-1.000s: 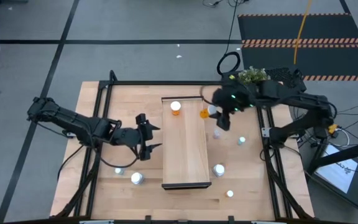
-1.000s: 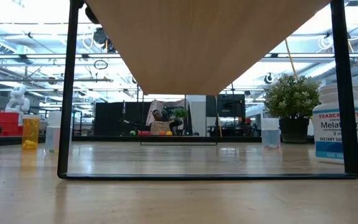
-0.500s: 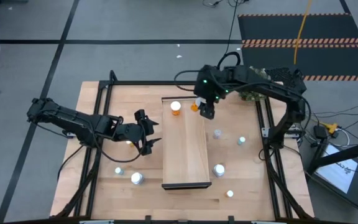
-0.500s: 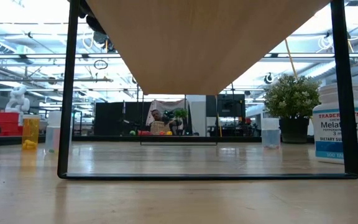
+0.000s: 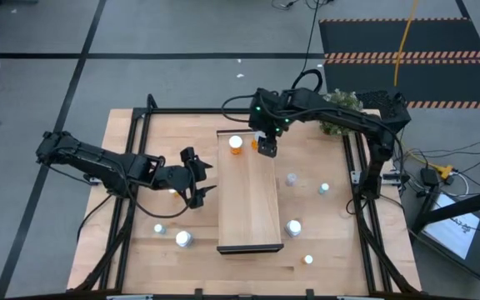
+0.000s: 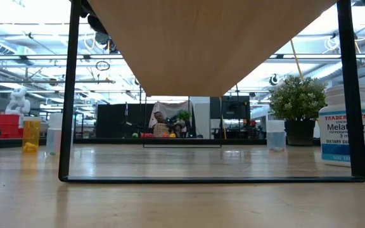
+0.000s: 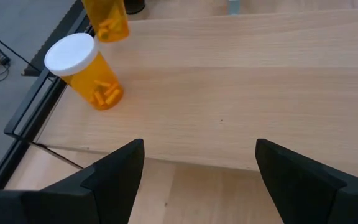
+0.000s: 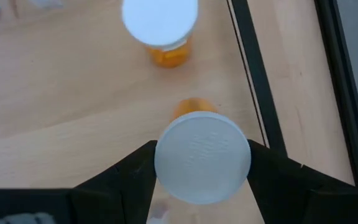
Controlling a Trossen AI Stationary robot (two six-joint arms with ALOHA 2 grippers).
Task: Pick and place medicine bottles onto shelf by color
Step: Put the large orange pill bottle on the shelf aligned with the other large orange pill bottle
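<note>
The shelf point(image 5: 248, 196) is a long light-wood tray on a black frame in the middle of the table. An orange medicine bottle with a white cap point(image 5: 236, 143) point(image 8: 160, 28) point(image 7: 82, 71) stands on its base at the shelf's far end. Right beside it, my right gripper point(image 5: 267, 145) point(image 8: 202, 163) is shut on a second orange bottle point(image 7: 107, 18). My left gripper point(image 5: 202, 179) point(image 7: 197, 168) stands open by the shelf's left edge, with nothing between its fingers. My right gripper pinches the orange bottle at its white cap point(image 8: 202, 165) between its two fingers, one on each side. The fingers come steeply from above. The bottle hangs upright below them, its orange body point(image 8: 190, 107) over the shelf's far end.
Loose bottles point(image 5: 324, 188) stand on the table right of the shelf point(image 5: 292, 178) point(image 5: 293, 227) point(image 5: 308, 259) and near its left front point(image 5: 182, 238) point(image 5: 158, 227). A potted plant point(image 5: 338, 104) sits at the far right corner. The low view looks under the shelf point(image 6: 208, 38).
My right gripper has carried the orange bottle toward the table's left, from beside the shelf's right edge to over its far end, and sunk a little, nearing the bottle that stands there. The bottle has turned more upright in the hold.
</note>
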